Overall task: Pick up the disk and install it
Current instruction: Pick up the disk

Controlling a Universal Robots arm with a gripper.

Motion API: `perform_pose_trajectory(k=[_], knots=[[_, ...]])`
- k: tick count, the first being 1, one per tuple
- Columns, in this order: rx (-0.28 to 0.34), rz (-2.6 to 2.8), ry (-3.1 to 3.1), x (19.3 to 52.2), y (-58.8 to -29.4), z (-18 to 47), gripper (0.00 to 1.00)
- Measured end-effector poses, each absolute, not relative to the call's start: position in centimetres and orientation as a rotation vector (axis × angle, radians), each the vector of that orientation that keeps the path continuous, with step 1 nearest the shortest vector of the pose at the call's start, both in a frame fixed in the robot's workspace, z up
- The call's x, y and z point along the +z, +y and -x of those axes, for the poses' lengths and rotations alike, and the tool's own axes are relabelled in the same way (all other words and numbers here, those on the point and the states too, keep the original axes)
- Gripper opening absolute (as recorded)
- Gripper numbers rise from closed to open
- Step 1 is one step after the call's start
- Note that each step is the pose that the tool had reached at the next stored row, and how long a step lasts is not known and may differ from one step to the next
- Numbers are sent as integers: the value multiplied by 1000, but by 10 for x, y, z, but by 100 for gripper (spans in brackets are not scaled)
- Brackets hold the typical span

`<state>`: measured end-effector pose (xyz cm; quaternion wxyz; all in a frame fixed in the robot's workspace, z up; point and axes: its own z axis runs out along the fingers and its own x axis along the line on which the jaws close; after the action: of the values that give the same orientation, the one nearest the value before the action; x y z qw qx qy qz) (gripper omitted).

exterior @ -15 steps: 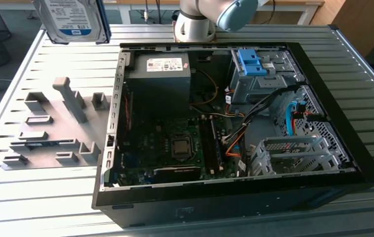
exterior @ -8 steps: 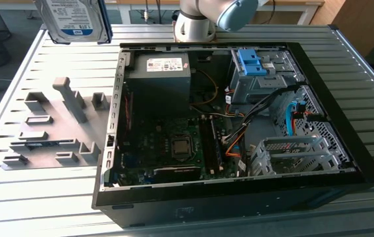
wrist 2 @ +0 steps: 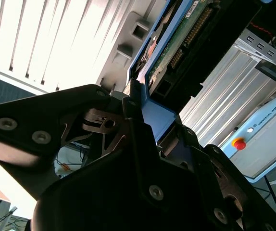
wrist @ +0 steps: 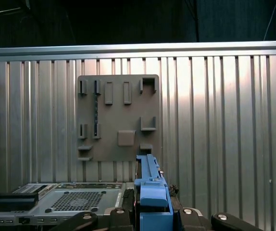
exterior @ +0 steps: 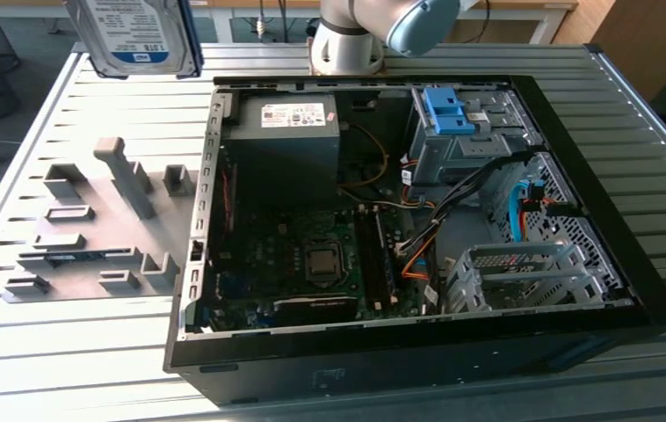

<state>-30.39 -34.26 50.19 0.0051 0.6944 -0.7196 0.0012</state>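
The disk [exterior: 133, 35], a silver drive with a white-and-blue label in a blue bracket, hangs upright in the air over the far corner of the table at the exterior view's left, clear of the slatted top. In the second wrist view my gripper [wrist 2: 145, 115] is shut on the blue bracket, and the disk [wrist 2: 176, 43] shows its green circuit-board side beyond the black fingers [wrist 2: 128, 130]. The first wrist view has the blue bracket edge of the disk [wrist: 152, 190] standing up from between the gripper [wrist: 152, 214] parts.
An open computer case [exterior: 192, 264] lies on the slatted metal table [exterior: 76, 369], with a grey power supply [exterior: 292, 141], a motherboard [exterior: 309, 255] and a drive cage holding a bare blue bracket [exterior: 451, 110]. A grey holder plate [exterior: 87, 224] [wrist: 119, 118] lies beside the case. The arm's base [exterior: 351, 40] stands behind it.
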Motion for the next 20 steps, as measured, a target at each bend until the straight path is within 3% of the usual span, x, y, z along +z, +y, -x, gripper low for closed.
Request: perform_pose_trajectory(k=[20], knots=[[4, -2174, -2253, 502, -343, 297, 36]])
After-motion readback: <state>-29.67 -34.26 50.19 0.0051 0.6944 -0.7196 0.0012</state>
